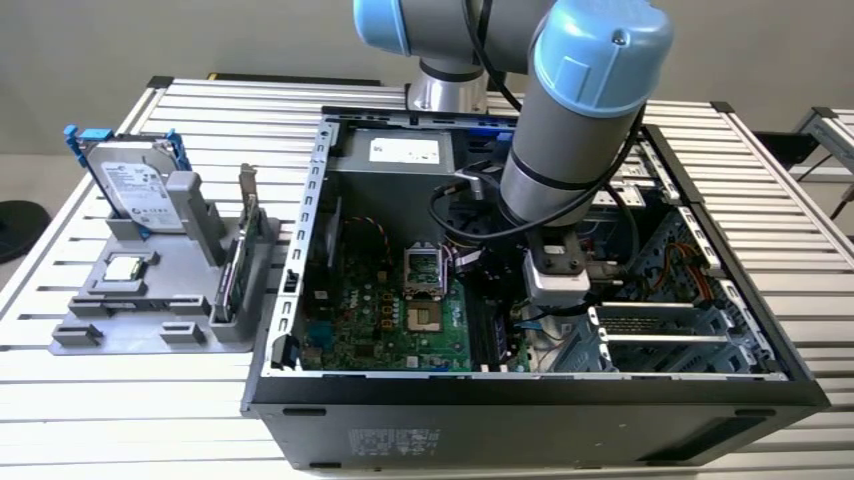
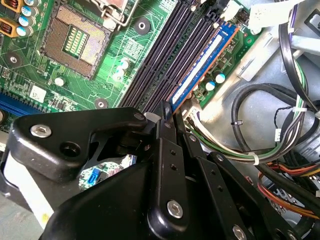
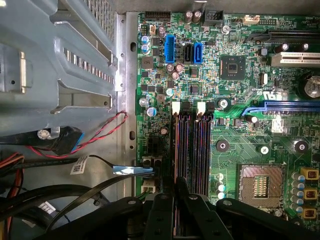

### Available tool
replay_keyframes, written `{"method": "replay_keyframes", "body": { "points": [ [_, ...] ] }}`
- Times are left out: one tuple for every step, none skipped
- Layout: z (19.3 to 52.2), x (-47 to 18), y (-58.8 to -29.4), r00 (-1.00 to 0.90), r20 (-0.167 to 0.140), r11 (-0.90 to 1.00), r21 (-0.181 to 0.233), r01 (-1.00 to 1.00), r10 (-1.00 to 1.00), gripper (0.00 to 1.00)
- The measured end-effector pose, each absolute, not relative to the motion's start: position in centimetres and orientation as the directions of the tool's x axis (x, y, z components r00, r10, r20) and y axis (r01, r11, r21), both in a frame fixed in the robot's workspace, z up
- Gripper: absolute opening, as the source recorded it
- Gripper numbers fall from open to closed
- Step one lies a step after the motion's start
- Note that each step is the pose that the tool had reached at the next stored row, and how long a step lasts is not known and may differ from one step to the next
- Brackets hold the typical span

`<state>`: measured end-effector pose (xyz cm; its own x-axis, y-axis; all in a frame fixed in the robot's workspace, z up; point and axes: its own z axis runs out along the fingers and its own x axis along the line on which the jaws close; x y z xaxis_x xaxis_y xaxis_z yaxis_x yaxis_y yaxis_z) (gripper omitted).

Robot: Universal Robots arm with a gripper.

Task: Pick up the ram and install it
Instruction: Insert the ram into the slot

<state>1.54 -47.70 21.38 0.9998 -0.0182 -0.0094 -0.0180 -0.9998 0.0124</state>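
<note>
The ram (image 2: 205,59) is a dark-blue stick with a pale label strip. It stands on edge in the outermost of the black memory slots (image 2: 165,55), next to the motherboard's edge. In the first wrist view the ram (image 3: 176,145) is seen edge-on in that slot. My gripper (image 2: 172,112) is down inside the open computer case (image 1: 287,300), around the middle of the stick. Its black fingers (image 3: 167,192) are closed narrowly, one on each side of the ram. In the exterior view the gripper (image 1: 554,300) hangs low over the green motherboard (image 1: 387,320).
An empty CPU socket (image 3: 260,186) lies beside the slots. Bundled cables (image 2: 260,130) and a metal drive cage (image 3: 60,75) crowd the other side. Outside the case, a grey fixture (image 1: 147,310) holds a hard drive (image 1: 134,185), a CPU chip (image 1: 127,268) and a card (image 1: 234,270).
</note>
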Motion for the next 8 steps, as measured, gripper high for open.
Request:
{"method": "replay_keyframes", "body": {
  "points": [
    [21.39, 1.54, -47.7, 1.0, -0.009, -1.0, 0.012, -0.018, -0.018, 0.0],
    [21.38, 1.54, -47.7, 1.0, -0.009, -1.0, 0.013, -0.018, -0.018, 0.0],
    [21.39, 1.54, -47.71, 1.0, -0.009, -1.0, 0.013, -0.017, -0.017, 0.0],
    [21.38, 1.54, -47.7, 1.0, -0.009, -1.0, 0.014, -0.016, -0.016, 0.0],
    [21.38, 1.54, -47.7, 1.0, -0.009, -1.0, 0.015, -0.015, -0.015, 0.0],
    [21.38, 1.55, -47.7, 1.0, -0.009, -1.0, 0.016, -0.014, -0.015, 0.0],
    [21.37, 1.54, -47.7, 1.0, -0.009, -1.0, 0.017, -0.014, -0.014, 0.0],
    [21.37, 1.54, -47.69, 1.0, -0.009, -1.0, 0.019, -0.014, -0.014, 0.0]
  ]
}}
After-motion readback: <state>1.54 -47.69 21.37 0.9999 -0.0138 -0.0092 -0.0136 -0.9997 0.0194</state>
